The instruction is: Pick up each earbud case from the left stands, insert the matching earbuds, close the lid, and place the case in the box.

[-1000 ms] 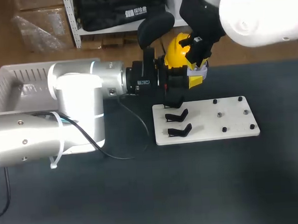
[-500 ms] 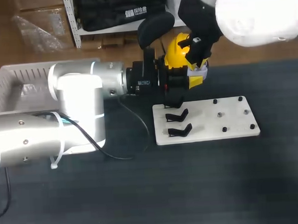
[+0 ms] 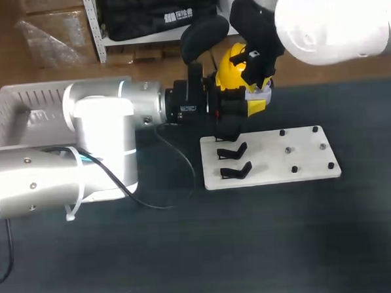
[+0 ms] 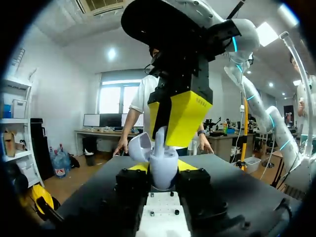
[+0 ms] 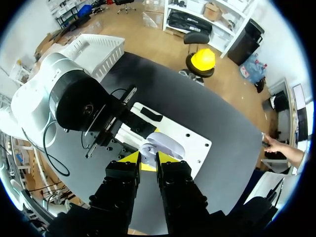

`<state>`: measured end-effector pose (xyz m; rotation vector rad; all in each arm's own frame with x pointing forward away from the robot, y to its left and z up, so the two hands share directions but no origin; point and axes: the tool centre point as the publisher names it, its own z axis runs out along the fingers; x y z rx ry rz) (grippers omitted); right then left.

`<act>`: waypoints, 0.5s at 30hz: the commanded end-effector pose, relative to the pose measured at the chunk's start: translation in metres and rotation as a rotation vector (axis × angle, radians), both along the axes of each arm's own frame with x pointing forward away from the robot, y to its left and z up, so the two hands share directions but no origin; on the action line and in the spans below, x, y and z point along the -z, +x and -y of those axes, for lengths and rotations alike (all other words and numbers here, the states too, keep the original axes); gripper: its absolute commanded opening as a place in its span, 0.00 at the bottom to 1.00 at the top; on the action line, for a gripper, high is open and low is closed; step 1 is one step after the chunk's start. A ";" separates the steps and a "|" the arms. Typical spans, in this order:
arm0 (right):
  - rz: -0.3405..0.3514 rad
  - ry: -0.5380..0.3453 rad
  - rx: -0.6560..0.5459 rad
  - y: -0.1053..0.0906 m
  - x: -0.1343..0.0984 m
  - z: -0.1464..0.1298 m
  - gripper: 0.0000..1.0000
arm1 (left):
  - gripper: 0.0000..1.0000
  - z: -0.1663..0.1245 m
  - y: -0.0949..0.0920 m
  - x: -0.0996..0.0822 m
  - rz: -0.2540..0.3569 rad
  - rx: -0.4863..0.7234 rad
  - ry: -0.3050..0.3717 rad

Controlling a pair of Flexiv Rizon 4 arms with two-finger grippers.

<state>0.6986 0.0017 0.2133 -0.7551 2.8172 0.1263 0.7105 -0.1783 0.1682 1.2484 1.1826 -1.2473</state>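
Note:
My left gripper (image 3: 251, 105) is shut on a pale lavender earbud case (image 4: 163, 167), held above the table behind the white plate with its lid (image 4: 140, 146) swung open. From above, my right gripper (image 5: 148, 161) is shut on a small white earbud (image 5: 147, 149), right over the open case (image 5: 169, 143). In the left wrist view the right arm's yellow fingers (image 4: 183, 116) press the earbud (image 4: 160, 136) down into the case. Three black stands (image 3: 234, 150) on the plate's left side carry no cases.
The white plate (image 3: 304, 162) lies mid-table with several small black pegs (image 3: 287, 149) on its right half. A white basket (image 3: 10, 111) stands at the far left behind my left arm. A black cable (image 3: 176, 157) trails beside the plate.
My right gripper has held still above the case. The left arm and the case have stayed where they were.

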 end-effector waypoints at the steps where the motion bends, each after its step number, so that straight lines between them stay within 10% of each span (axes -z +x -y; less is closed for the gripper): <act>1: 0.002 0.001 0.004 0.000 0.003 0.000 0.06 | 0.00 0.000 -0.001 -0.002 0.002 0.000 -0.002; 15: 0.008 0.008 0.006 -0.002 0.000 0.002 0.32 | 0.00 0.000 -0.001 -0.002 0.002 0.000 -0.002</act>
